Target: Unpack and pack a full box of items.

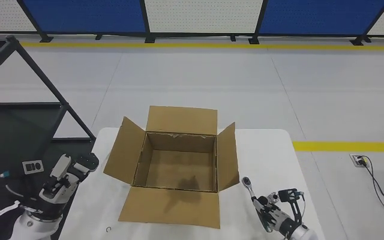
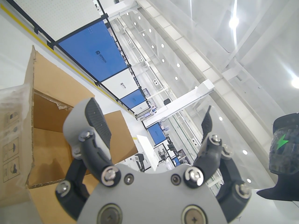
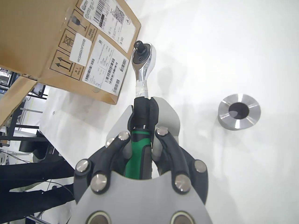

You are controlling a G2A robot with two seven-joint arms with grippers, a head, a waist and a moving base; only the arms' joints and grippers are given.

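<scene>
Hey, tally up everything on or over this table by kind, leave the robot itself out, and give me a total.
Cardboard box, flaps open: 1
Ratchet wrench, held in the right gripper: 1
Metal cylinder with a hole: 1
Small dark loop, too small to identify: 1
Total: 4

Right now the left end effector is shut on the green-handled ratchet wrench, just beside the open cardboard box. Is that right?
Not quite: the arm is wrong. The right end effector is shut on the green-handled ratchet wrench, just beside the open cardboard box, as the right wrist view shows. The left end effector is open with nothing between its fingers.
</scene>
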